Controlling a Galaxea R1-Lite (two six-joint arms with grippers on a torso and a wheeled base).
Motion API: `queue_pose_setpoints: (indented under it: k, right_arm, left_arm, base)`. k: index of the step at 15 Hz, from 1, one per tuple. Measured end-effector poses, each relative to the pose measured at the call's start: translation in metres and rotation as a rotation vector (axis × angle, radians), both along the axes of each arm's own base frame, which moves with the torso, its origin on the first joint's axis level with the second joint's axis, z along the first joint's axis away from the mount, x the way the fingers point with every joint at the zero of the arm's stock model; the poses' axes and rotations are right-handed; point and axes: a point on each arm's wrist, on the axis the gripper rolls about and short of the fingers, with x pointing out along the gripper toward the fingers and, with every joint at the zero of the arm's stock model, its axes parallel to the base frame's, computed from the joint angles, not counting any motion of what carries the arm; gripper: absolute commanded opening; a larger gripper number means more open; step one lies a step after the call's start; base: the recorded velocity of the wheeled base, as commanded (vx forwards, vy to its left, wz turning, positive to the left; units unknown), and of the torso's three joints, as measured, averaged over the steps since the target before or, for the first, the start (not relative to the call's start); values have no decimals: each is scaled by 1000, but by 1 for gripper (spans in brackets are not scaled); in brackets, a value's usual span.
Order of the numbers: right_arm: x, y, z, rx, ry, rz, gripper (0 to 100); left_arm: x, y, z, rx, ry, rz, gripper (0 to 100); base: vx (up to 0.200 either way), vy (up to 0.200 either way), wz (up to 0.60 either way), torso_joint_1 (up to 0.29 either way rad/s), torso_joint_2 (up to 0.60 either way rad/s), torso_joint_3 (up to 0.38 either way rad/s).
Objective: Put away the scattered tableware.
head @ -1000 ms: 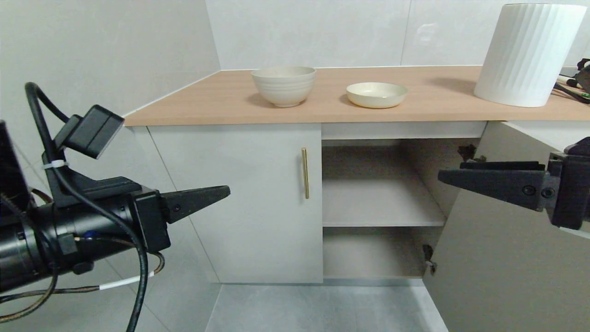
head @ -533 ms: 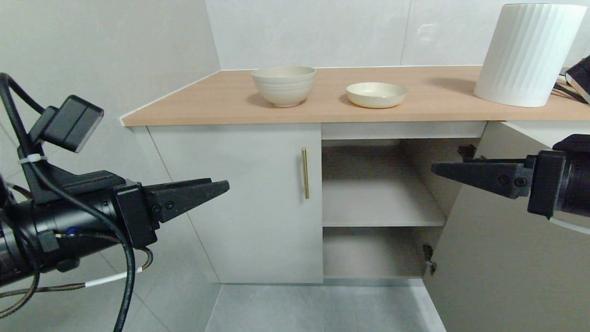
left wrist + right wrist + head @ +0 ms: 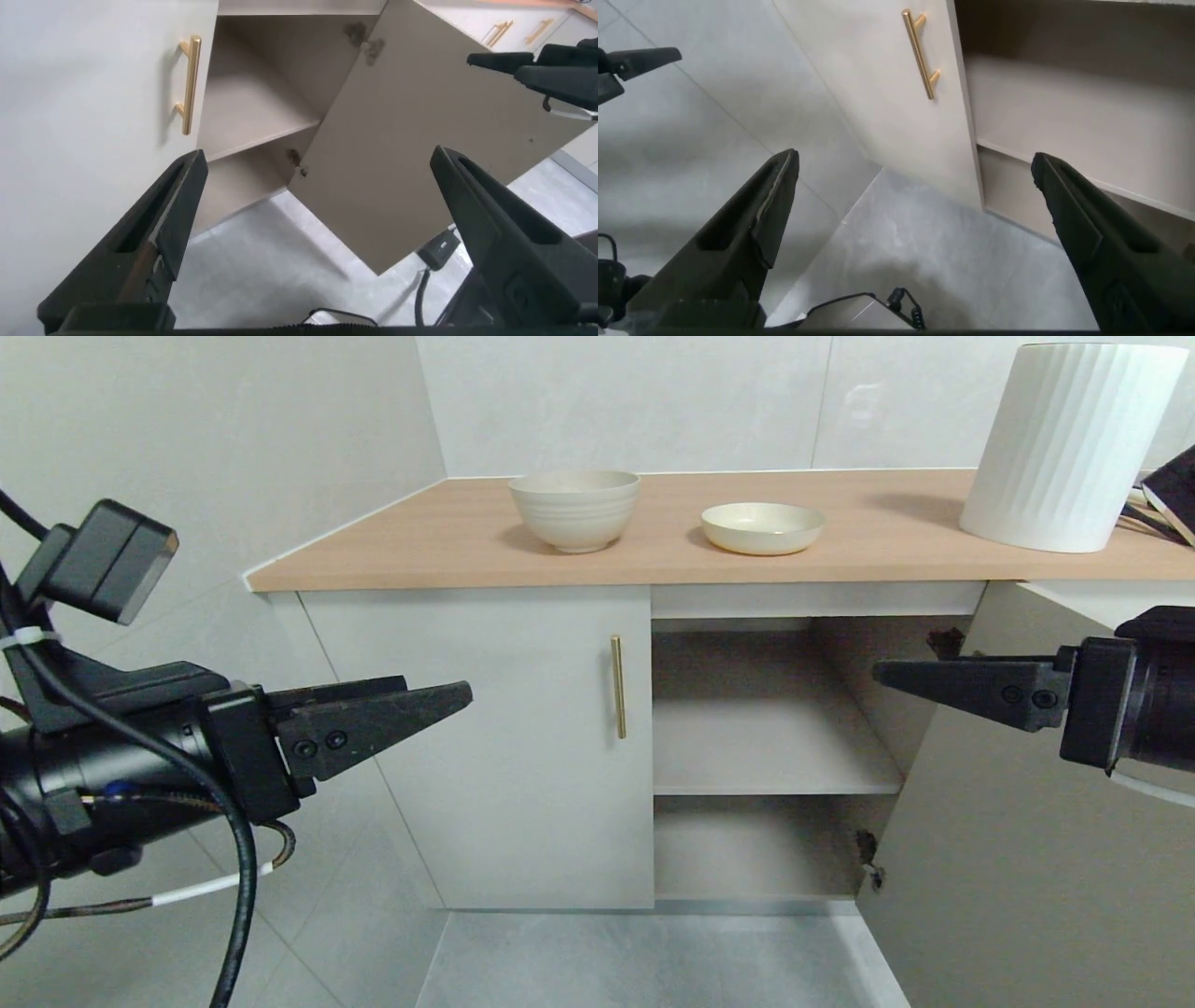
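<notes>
- The left gripper [image 3: 434,692] hangs in front of the closed cabinet door [image 3: 523,747], below counter height. In the left wrist view its fingers [image 3: 140,252] stand wide apart and hold nothing.
- The right gripper [image 3: 887,673] is level with the upper compartment of the cabinet, just at the hinge side of the open door [image 3: 1008,859]. Its fingers [image 3: 738,243] are spread wide too, and empty.
- The two grippers point toward each other, well apart, with the brass handle [image 3: 616,686] and the open half of the cabinet between them.
- Inside the open half, a shelf [image 3: 766,747] divides an upper compartment from a lower one.
- The open door swings out toward the robot's right and stands beside the right arm.
- The tableware sits above, on the wooden countertop [image 3: 448,546]: a deep cream bowl [image 3: 575,509] over the closed door, and a shallow dish [image 3: 763,527] near it, over the open half. The two are apart.
- Farther right on the counter stands a tall white ribbed container [image 3: 1064,448], with dark items [image 3: 1172,490] just behind it at the edge.
</notes>
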Motion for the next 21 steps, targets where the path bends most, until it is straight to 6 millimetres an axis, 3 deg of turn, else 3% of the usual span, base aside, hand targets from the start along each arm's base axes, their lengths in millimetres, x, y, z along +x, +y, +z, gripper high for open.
queue_pose_setpoints:
  k: [2,14,21]
  right_arm:
    - [-1,-1,0,1,-2,0,100]
    - [-7,-3,2,10,-16,9,100]
    - [-14,-8,-2,24,-69,20,100]
  left_arm:
    - [-2,1,1,1,1,-2,100]
    - [-4,2,4,-3,-10,-1,100]
    - [-10,4,10,-17,-25,1,100]
  base:
    - [0,0,0,0,0,0]
    - [200,0,0,1,2,2]
    - [0,0,0,0,0,0]
